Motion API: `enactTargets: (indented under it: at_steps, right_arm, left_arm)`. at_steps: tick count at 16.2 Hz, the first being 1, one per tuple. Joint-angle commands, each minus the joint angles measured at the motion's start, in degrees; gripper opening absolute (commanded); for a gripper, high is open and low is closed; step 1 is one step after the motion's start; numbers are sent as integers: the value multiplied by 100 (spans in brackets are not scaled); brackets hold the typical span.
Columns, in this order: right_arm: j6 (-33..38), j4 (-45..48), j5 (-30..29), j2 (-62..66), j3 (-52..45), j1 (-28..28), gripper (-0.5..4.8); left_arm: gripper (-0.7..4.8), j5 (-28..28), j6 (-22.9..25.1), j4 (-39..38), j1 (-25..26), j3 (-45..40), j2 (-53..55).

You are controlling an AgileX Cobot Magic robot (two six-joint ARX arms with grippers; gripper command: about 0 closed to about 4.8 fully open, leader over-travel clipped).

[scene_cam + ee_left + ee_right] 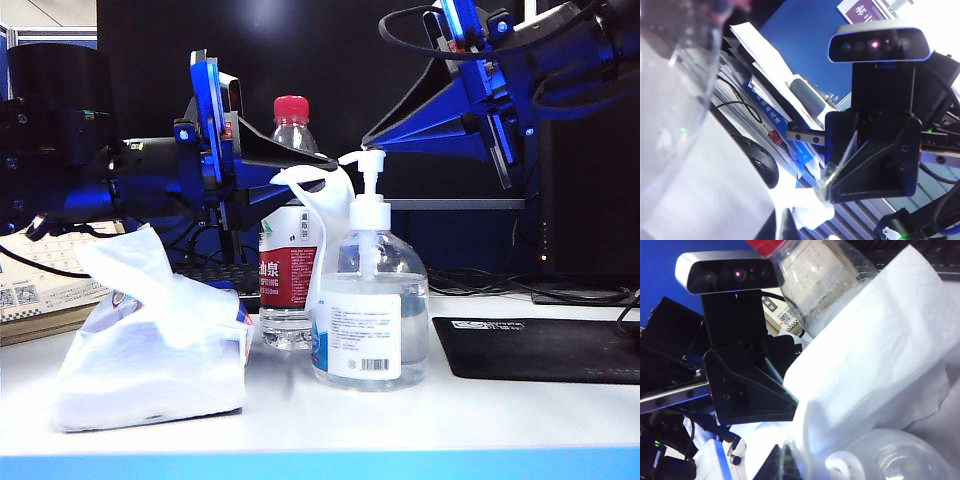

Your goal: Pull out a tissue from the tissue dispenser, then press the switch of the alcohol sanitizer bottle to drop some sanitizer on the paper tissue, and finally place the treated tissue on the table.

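Observation:
My left gripper (322,172) reaches in from the left, shut on the white tissue (325,205). The sheet hangs beside the pump, under the nozzle, and drapes down behind the alcohol sanitizer bottle (368,315). In the right wrist view the tissue (875,355) spreads wide from the left gripper (792,407). My right gripper (368,140) comes down from the upper right, shut and holding nothing. Its tips sit just above the switch (368,160); I cannot tell whether they touch. The switch (840,465) shows beside the right gripper (782,462). The tissue dispenser (150,360) lies on the table (330,425) at the front left.
A red-capped water bottle (288,250) stands just behind the sanitizer bottle. A black mouse pad (540,345) lies to the right. A desk calendar (40,280) sits behind the tissue pack. Cables and a monitor fill the back. A black mouse (760,162) shows in the left wrist view.

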Motion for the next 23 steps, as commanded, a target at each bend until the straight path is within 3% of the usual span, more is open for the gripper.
enactTargets:
  at_steps: [1, 5, 16, 21, 23]
  right_arm:
    - [-330, -514, 144, -4, -26, 24, -5]
    - [-420, -413, 638, -4, -568, 229, -5]
    - [-304, 413, 623, -20, -667, 166, -5]
    - [-236, 343, 763, -273, -468, -170, -5]
    - [-356, -131, 767, -533, -470, -297, -5]
  left_arm:
    - [-6, 31, 66, 192, 4, 20, -37]
    - [-6, 92, 63, 192, 4, 20, -35]
    - [-6, 160, 63, 192, 4, 20, -35]
    - [-6, 155, 66, 192, 4, 20, -35]
    - [-6, 157, 63, 192, 7, 17, -35]
